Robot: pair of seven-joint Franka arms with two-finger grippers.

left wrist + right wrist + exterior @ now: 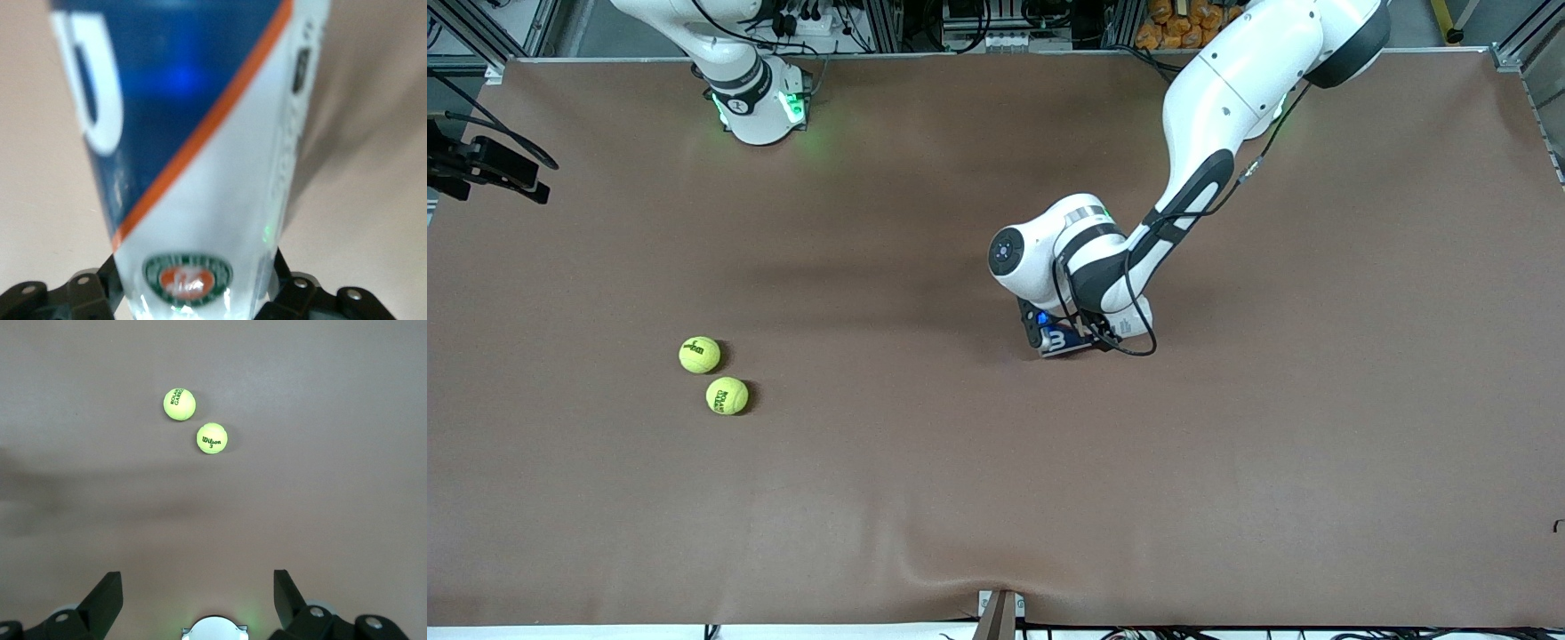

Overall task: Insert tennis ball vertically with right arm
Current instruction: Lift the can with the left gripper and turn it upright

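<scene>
Two yellow-green tennis balls lie side by side on the brown table (960, 462) toward the right arm's end: a Wilson ball (699, 355) and a second ball (727, 396) nearer the front camera. The right wrist view shows both from above, the Wilson ball (211, 438) and the second ball (179, 404). My right gripper (198, 583) is open and empty, high over the table, well clear of the balls; in the front view the right arm's base (756, 98) and gripper show. My left gripper (197, 287) is shut on a blue, white and orange ball can (193, 133), low over mid-table (1063, 342).
My black right gripper (489, 164) juts in at the left edge of the front view. A small clamp (1000, 613) sits at the edge nearest the front camera. The left arm's wrist (1067, 249) hangs over the can.
</scene>
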